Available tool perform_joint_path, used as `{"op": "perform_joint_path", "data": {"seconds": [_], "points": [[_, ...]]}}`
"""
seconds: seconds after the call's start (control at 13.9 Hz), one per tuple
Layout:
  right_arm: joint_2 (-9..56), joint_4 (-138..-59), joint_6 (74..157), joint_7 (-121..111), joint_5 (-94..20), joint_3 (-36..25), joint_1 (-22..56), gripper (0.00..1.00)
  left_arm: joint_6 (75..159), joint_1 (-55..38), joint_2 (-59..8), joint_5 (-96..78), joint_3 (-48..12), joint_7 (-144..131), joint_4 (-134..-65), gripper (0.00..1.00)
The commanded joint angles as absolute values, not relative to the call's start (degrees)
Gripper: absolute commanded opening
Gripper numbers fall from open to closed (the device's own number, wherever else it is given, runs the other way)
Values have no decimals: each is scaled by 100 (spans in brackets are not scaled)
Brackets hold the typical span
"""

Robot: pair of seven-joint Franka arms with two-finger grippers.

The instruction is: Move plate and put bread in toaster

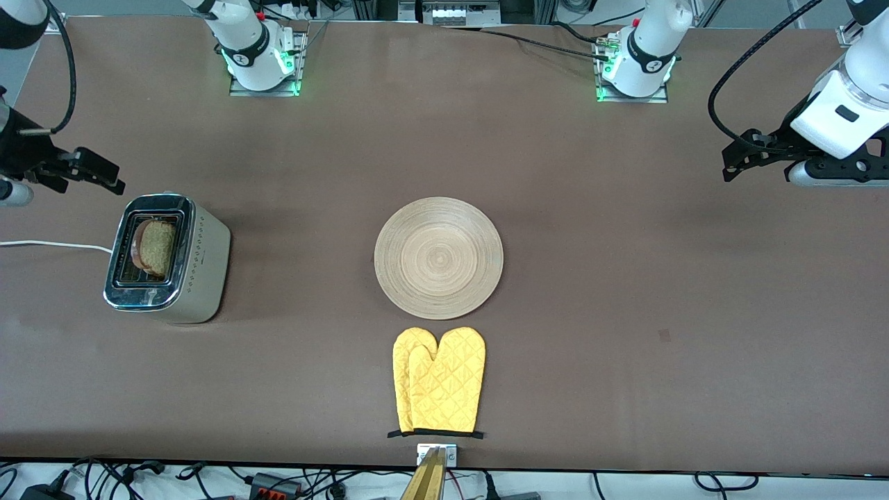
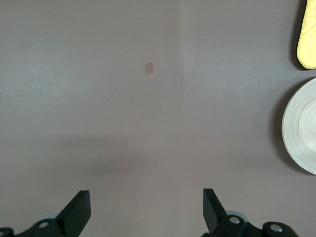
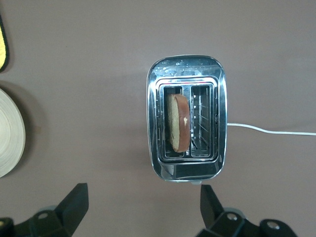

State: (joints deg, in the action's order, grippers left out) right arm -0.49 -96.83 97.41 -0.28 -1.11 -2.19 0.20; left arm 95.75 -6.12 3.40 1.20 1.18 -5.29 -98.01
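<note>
The bread (image 1: 154,248) stands in one slot of the toaster (image 1: 169,258) at the bench's (image 1: 625,278) nine o'clock, and the plate (image 1: 438,257) lies bare at centre — both steps look done. Right hand (image 1: 87,172) hangs wide and empty near the toaster, left hand (image 1: 746,158) wide over bare bench at three o'clock; what remains, I judge, is only to keep both clear.

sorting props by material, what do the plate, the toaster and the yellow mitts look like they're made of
The plate looks like pale, matte wood or bamboo: fine concentric ring grain. The toaster seems to have a polished metal top that mirrors light, with matte cream sides, dotted, either painted metal or plastic. The yellow mitts look like quilted fabric, going by the diamond stitching.
</note>
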Motion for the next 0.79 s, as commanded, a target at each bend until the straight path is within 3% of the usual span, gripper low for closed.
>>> {"op": "perform_joint_path", "data": {"seconds": [0.0,0.72], "points": [[-237,-9870,9704,-132,-53,-132,-70,100,9448,-668,281,62,176,-554,-9642,100],[-141,-9721,9527,-185,-53,-132,-88,100,9448,-659,281,62,176,-571,-9642,100]]}}
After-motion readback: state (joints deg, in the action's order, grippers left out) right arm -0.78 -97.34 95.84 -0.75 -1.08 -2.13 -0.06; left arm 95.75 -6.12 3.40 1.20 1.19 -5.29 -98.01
